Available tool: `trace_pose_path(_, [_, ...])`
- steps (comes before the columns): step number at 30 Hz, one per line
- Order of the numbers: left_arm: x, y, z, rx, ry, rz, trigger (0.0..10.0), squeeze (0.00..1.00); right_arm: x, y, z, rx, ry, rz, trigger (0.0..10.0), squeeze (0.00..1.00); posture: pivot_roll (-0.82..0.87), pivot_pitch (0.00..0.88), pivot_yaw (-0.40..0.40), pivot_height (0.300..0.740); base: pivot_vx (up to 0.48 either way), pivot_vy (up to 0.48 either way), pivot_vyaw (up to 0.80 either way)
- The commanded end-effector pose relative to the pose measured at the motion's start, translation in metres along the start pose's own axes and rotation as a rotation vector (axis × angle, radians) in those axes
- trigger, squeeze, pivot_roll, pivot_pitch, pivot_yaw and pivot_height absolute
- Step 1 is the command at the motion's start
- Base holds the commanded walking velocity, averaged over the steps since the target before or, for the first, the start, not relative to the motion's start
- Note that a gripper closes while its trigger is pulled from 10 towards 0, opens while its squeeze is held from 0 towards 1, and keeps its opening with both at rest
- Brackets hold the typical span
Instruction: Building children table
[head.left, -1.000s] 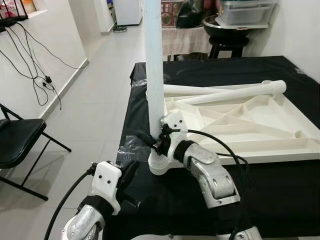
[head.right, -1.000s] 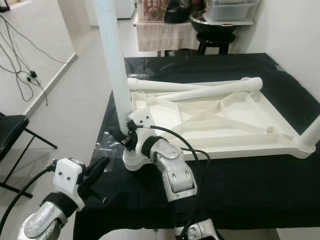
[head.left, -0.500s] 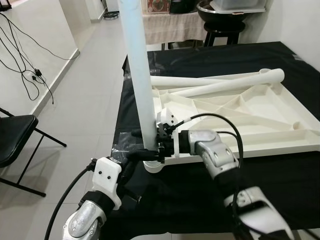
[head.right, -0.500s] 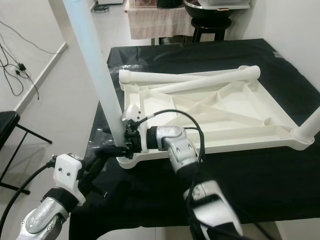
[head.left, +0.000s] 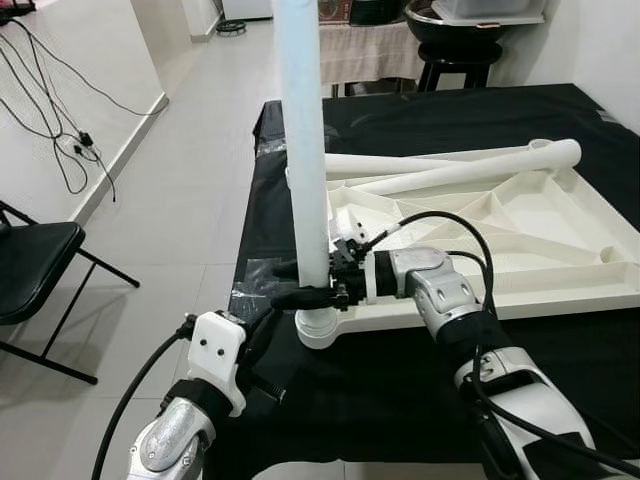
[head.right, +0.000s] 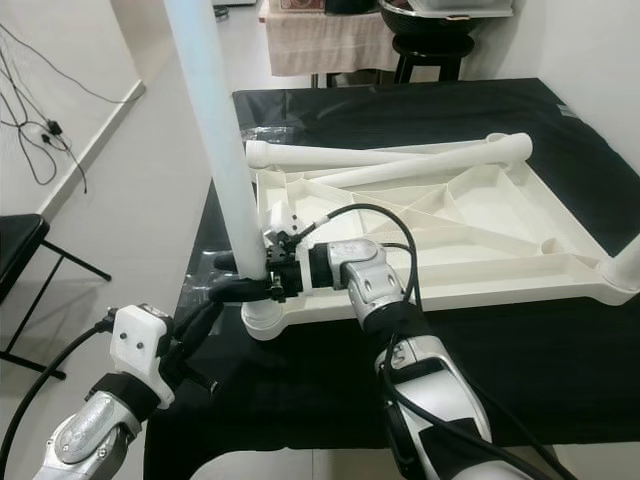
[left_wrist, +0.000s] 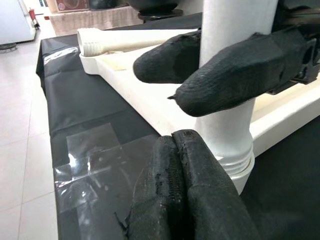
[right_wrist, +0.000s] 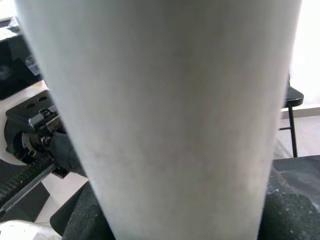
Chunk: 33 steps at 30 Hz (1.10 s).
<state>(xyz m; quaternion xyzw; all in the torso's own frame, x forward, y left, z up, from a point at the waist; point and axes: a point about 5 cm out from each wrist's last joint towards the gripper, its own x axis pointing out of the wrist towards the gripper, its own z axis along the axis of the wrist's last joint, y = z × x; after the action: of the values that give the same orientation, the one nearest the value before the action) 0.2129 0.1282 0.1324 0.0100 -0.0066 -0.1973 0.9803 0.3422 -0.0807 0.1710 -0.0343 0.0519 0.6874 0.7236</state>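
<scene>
Clamping the upright leg (head.left: 303, 150) just above its corner socket (head.left: 318, 325), right gripper (head.left: 318, 283) with jaws pinched either side, likely steadying or twisting it home. Lying upside down on the black worktop (head.left: 400, 390), tabletop (head.left: 520, 240), ribs up, so sockets face skyward. Reaching in level from the right, forearm across the frame. Waiting just left of the socket, left gripper (head.left: 262, 338), jaws pressed together.

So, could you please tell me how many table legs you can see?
4: one upright leg in the right pincer, two loose legs lying across the tabletop's far edge, one corner leg at the near right.
</scene>
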Motion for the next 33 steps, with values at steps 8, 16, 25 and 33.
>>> trace_pose_path(8, [-0.004,0.002,-0.004,0.004,0.023,0.003,10.0,0.0,0.0,0.021,-0.033,0.033,0.044,-0.795,0.0,0.0,0.04,0.113,0.012,0.74,0.0,0.0,0.0])
trace_pose_path(16, [-0.003,0.003,-0.006,0.003,0.033,-0.009,10.0,0.0,0.003,0.022,-0.041,0.09,0.063,-0.766,0.0,0.0,0.03,0.093,0.025,0.74,0.0,0.0,0.0])
trace_pose_path(25, [-0.002,0.004,-0.005,0.006,0.028,-0.001,10.0,0.0,0.006,0.019,-0.007,0.098,-0.11,-0.416,10.0,1.0,0.02,0.088,0.027,0.74,0.0,0.0,0.0])
trace_pose_path(33, [0.0,0.003,-0.005,0.001,0.029,-0.009,10.0,0.0,-0.006,0.0,0.019,-0.023,-0.072,-0.168,10.0,0.0,0.04,0.08,0.028,0.74,0.0,0.0,0.0])
